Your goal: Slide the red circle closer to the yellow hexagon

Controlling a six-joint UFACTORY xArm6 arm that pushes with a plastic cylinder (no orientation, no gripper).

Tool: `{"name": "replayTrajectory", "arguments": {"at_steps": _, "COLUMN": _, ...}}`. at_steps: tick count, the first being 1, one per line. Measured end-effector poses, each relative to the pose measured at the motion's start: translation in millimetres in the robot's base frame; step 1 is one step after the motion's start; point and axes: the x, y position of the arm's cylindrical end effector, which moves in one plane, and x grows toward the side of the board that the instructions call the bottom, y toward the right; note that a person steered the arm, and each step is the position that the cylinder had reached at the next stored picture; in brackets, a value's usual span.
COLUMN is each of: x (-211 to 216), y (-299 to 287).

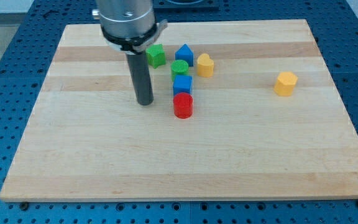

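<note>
The red circle [183, 106] lies near the board's middle, just below a blue block [182, 84]. The yellow hexagon [285, 83] sits alone toward the view's right. My tip [145, 102] rests on the board to the left of the red circle, a short gap away and not touching it. The rod rises from the tip to the arm's grey body at the view's top.
A cluster stands above the red circle: a green star-like block [156, 56], a blue block with a pointed top [184, 54], a green circle [179, 68] and a yellow block [205, 65]. The wooden board [104, 162] lies on a blue perforated table.
</note>
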Motion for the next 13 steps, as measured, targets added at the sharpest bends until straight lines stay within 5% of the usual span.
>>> {"name": "replayTrajectory", "arguments": {"at_steps": 6, "x": 23, "y": 122}}
{"name": "replayTrajectory", "arguments": {"at_steps": 9, "x": 10, "y": 105}}
{"name": "replayTrajectory", "arguments": {"at_steps": 13, "x": 13, "y": 186}}
